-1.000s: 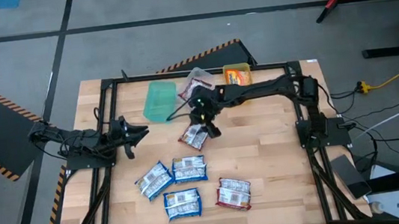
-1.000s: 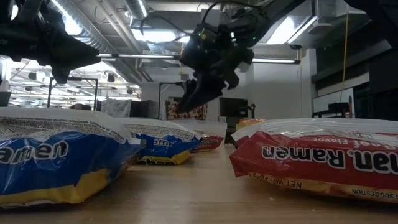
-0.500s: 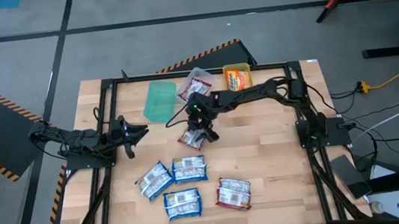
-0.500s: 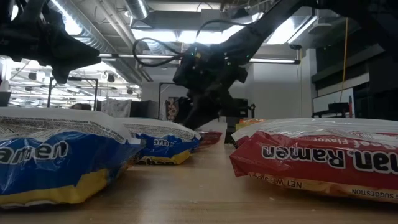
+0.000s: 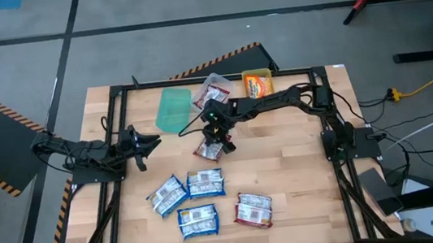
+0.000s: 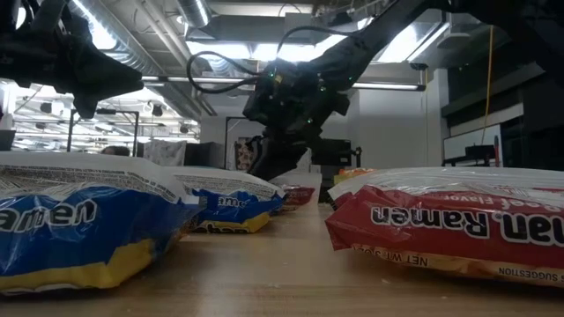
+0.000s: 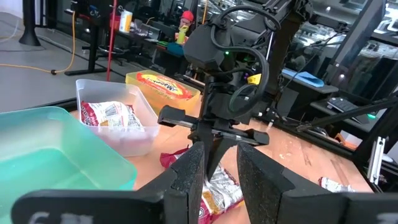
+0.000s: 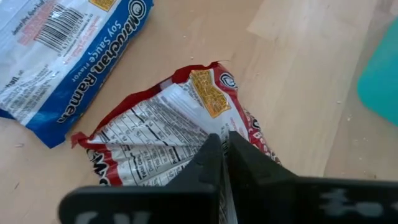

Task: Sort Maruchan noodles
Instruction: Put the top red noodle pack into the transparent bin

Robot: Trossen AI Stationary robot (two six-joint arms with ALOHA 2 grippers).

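So the right tool (image 5: 220, 141) is down on the red Maruchan packet (image 5: 211, 149) lying mid-table, just in front of the clear bin (image 5: 214, 84), and looks pinched shut on its crinkled face. That's the pickup step. Next it needs a clean lift and a carry to that bin, which already holds a red one. Left tool (image 5: 152, 143) waits spread apart at the table's left side.

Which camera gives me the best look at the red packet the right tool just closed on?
Right wrist view: the red packet shows up large, with the right tool closed on its face. High view shows it small; left wrist view partly hides it; low view barely shows it.
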